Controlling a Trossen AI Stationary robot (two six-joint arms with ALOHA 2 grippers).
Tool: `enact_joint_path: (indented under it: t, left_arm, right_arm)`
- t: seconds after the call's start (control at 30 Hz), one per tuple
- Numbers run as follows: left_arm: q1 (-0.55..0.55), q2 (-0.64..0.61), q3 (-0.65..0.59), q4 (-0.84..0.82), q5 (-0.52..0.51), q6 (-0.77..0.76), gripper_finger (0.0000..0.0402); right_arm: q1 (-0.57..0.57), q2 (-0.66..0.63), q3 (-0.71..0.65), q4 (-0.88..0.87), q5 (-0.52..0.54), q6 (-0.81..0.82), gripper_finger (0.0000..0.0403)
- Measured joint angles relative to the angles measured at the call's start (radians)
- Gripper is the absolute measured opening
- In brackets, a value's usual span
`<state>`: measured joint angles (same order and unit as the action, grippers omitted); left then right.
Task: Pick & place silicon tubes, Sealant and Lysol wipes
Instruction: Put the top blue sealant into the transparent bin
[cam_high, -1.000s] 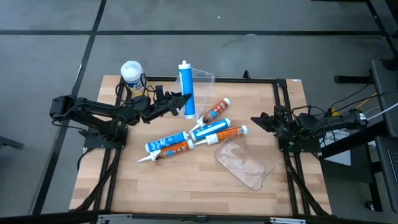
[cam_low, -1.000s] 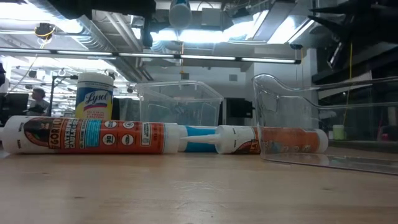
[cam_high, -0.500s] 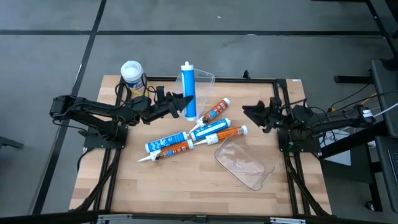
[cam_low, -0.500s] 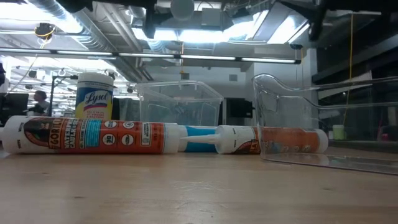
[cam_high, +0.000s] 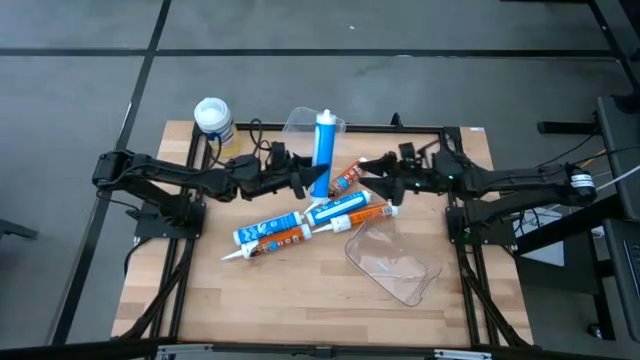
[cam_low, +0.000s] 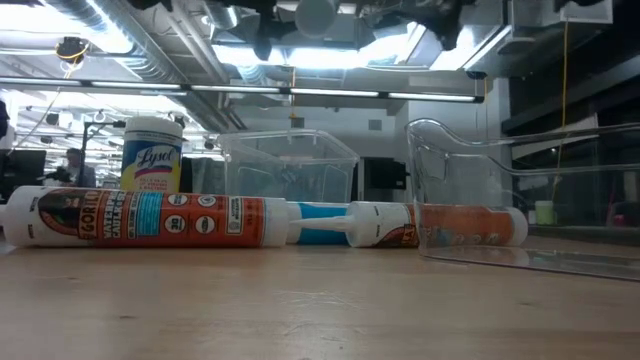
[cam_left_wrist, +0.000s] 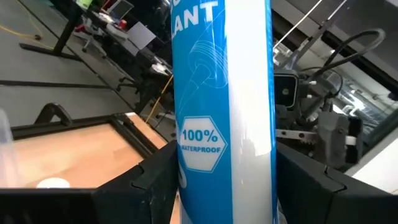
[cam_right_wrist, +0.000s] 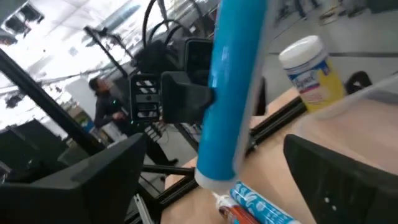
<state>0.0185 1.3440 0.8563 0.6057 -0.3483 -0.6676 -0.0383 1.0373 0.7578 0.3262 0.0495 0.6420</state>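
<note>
Two arms meet over the middle of the table (cam_high: 300, 300). From above, the left gripper (cam_high: 303, 180) is clamped on the blue sealant tube (cam_high: 323, 150), held clear of the wood, its long axis seeming to run away toward the far edge, though the white nozzle tip points up. The left wrist view shows what the overhead cannot: the tube (cam_left_wrist: 224, 93) standing upright between the dark fingers (cam_left_wrist: 146, 180), "100% WATERPROOF" printed on it. The right gripper (cam_high: 372, 180) sits just beside the tube with its fingers spread wide, holding nothing; its own camera sees the blue tube (cam_right_wrist: 230, 87) crossing between them.

The Lysol wipes (cam_high: 212, 118) stand upright at the far left corner, well apart from both grippers. The table-level view shows the canister's label (cam_low: 152, 152), behind the orange tubes (cam_low: 150, 218) lying flat.
</note>
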Motion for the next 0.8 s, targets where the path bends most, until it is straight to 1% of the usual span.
enact_joint_path:
  t: [0.13, 0.23, 0.37, 0.5, 0.67, 0.8]
  left_arm:
    - [-0.005, 0.039, 0.027, 0.002, 0.041, 0.000, 0.0215]
    - [-0.010, 0.060, 0.045, 0.002, 0.066, 0.001, 0.0216]
    - [-0.020, 0.064, 0.051, 0.003, 0.061, 0.000, 0.0216]
    - [-0.031, 0.064, 0.051, 0.003, 0.067, 0.000, 0.0216]
    - [-0.033, 0.064, 0.052, -0.005, 0.107, 0.000, 0.0216]
    - [-0.032, 0.064, 0.052, -0.005, 0.107, 0.008, 0.0216]
  right_arm:
    - [-0.019, 0.074, 0.069, -0.018, -0.047, -0.080, 0.0398]
    - [-0.025, 0.115, 0.113, -0.019, -0.046, -0.126, 0.0396]
    - [-0.036, 0.152, 0.149, -0.018, -0.046, -0.179, 0.0396]
    - [-0.066, 0.178, 0.169, -0.006, -0.044, -0.172, 0.0396]
    - [-0.102, 0.216, 0.185, 0.031, -0.050, -0.122, 0.0395]
    - [-0.123, 0.252, 0.209, 0.043, -0.109, -0.111, 0.0395]
